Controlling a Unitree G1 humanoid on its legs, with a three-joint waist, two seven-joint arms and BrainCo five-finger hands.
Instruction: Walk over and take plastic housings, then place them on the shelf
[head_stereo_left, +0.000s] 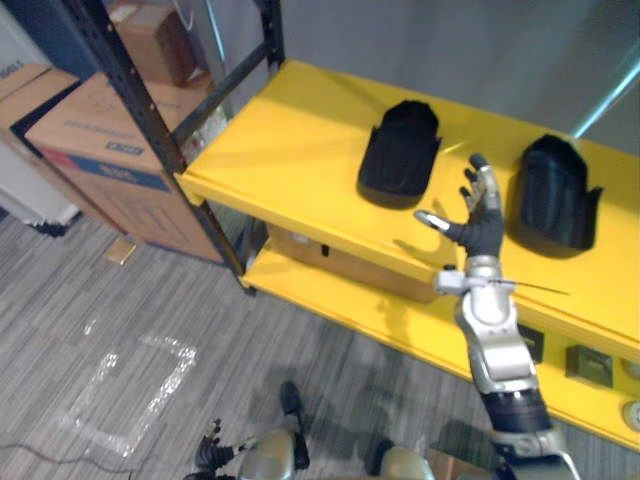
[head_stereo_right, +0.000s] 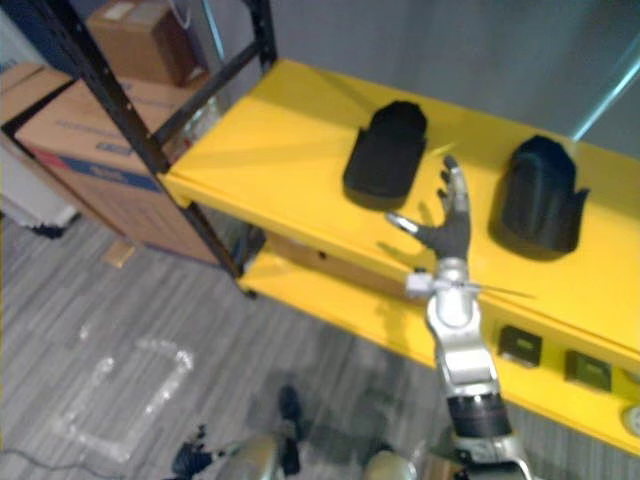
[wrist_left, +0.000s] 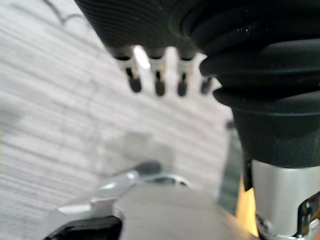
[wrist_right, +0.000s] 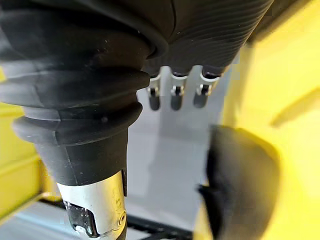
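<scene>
- Yellow shelf (head_stereo_left: 290, 140): smooth painted tiers on black uprights.
- Cardboard boxes (head_stereo_left: 90, 140): matte brown, at 9 o'clock.
- Left housing (head_stereo_left: 400, 152) at 12 o'clock and right housing (head_stereo_left: 553, 192) at 2 o'clock: matte black hollow shells with rounded tops, resting on the top tier. Placing looks done.
- Right hand (head_stereo_left: 478, 222): between them, fingers spread, empty.
- Left hand (wrist_left: 159, 80): low at 7 o'clock, fingers relaxed, empty.

A large cardboard box with a blue band (head_stereo_left: 100, 150) stands on the grey striped floor (head_stereo_left: 120, 320). A smaller brown box (head_stereo_left: 155, 40) sits beyond it and another box (head_stereo_left: 20, 85) at its left. A small cardboard scrap (head_stereo_left: 121, 250) lies on the floor just beside the large box. Nearer, a rectangle of clear tape (head_stereo_left: 140, 385) is stuck to the floor. A grey wall (head_stereo_left: 450, 50) rises at the back.
</scene>
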